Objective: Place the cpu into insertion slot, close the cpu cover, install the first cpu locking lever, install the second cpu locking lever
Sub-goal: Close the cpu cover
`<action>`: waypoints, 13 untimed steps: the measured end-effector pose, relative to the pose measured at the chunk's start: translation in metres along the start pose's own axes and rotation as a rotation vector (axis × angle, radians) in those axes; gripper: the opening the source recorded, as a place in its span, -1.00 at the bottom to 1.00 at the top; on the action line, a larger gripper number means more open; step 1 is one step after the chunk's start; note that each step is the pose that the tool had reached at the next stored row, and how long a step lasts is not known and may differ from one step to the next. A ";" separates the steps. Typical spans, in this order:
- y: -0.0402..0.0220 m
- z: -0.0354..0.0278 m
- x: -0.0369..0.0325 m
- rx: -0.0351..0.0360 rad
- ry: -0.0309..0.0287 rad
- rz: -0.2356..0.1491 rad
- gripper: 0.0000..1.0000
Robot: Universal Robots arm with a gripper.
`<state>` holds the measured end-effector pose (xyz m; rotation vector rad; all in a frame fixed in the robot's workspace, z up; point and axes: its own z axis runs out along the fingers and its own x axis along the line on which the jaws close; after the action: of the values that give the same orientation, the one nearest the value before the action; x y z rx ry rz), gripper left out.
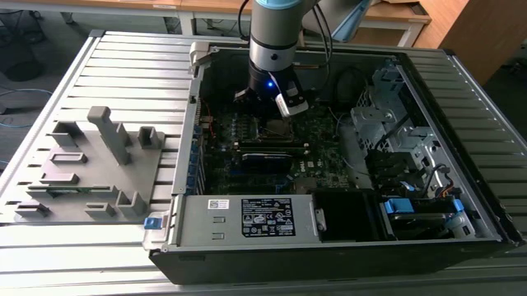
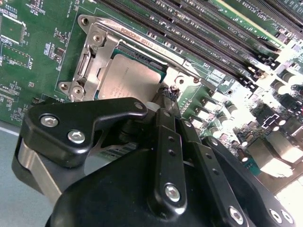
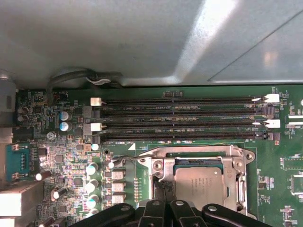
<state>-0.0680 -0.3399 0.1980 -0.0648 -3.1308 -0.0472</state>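
- Computer case (image 1: 346, 262): an open box of black and grey sheet metal. It lies on a ribbed grey table (image 1: 82, 265) and takes up the centre and the exterior view's right.
- Arm (image 1: 276, 31): a smooth grey cylinder with a blue cap. It enters the case at the upper centre of the exterior view, and the case walls stand well apart from it on both sides.
- Gripper (image 2: 168, 97): matt black bolted link bars that narrow to slim fingers. The fingers are drawn together, with the tips at the socket's edge just beside the cpu. Whether they pinch anything cannot be told.
- Cpu (image 3: 203, 187): a flat square with a dull grey metal top, seated level in the insertion slot (image 1: 278, 128) directly beneath the arm.
- Cpu cover (image 3: 240, 187): a thin bright silver frame lying down around the chip's edges. Its square cut-out leaves the metal top exposed.
- Wire lever (image 3: 127, 159): a thin bent rod running along the socket side nearest the memory slots (image 3: 180, 118), which are long, narrow, black and parallel.
- Motherboard (image 3: 279, 189): green and densely populated around the socket.
- Fixture (image 1: 91, 166): grey and moulded, with upright posts. It sits just beside the case on the exterior view's left.
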 end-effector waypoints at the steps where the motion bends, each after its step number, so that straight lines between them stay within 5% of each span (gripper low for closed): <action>1: 0.0000 0.0001 0.0000 -0.0001 0.0000 0.000 -0.79; 9: 0.0000 0.0007 0.0000 -0.0003 -0.0011 0.000 -0.79; 13: 0.0002 -0.0041 0.0000 -0.0005 -0.0011 0.000 -0.79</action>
<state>-0.0680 -0.3397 0.2021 -0.0648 -3.1319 -0.0479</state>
